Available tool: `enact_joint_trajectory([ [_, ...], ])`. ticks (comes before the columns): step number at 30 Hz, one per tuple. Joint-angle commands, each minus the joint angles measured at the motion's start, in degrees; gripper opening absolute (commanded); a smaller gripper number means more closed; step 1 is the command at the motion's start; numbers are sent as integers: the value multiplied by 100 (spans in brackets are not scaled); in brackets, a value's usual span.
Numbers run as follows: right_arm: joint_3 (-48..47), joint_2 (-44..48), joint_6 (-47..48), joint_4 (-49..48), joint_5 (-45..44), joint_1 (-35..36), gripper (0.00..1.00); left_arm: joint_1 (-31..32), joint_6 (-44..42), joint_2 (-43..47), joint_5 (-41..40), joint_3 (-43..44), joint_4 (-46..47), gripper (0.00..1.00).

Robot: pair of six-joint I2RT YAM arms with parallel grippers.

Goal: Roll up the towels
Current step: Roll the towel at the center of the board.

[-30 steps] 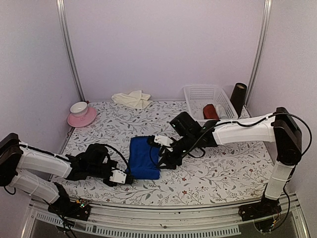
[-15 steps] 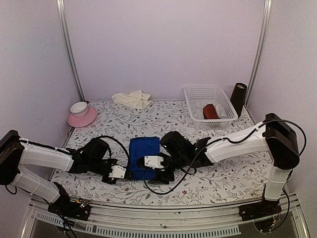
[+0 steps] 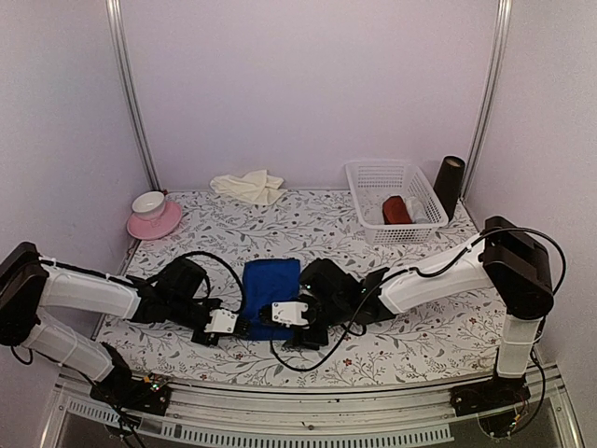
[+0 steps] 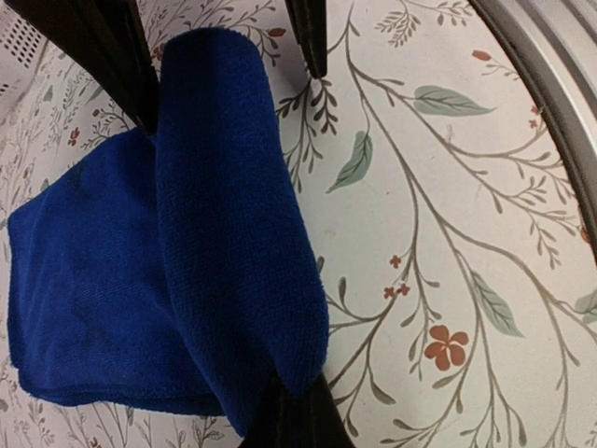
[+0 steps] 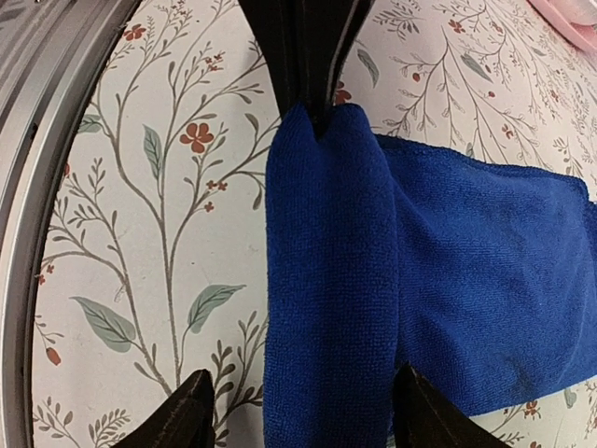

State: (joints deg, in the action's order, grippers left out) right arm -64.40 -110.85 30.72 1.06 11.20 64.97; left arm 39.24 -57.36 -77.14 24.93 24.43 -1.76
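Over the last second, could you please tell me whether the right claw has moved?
Yes. In the top view the right claw has come toward the near edge and leftward, farther from the white basket, along the blue towel.

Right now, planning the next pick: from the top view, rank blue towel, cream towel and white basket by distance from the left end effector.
1. blue towel, in the left end effector.
2. cream towel, far centre.
3. white basket, far right.
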Motion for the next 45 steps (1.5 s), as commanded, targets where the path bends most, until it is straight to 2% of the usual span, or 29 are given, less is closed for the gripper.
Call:
enact_joint_trajectory([
  [1, 155, 323, 16, -294, -219, 122, 66, -42, 41, -125, 153, 142, -170, 0],
  [7, 462, 745, 115, -559, 44, 244, 67, -44, 38, -163, 162, 159, -187, 0],
  [13, 585, 677, 156, -569, 321, 287, 67, -40, 60, -208, 153, 174, -163, 0],
  [33, 177, -200, 13, -446, -732, 284, 66, -57, 2, -172, 221, 167, -229, 0],
  [36, 68, -327, 21, -387, -912, 282, 59, -73, -20, -192, 253, 195, -285, 0],
  [45, -66, -382, 63, -101, -1087, 302, 21, -203, -93, -201, 443, 314, -518, 0],
])
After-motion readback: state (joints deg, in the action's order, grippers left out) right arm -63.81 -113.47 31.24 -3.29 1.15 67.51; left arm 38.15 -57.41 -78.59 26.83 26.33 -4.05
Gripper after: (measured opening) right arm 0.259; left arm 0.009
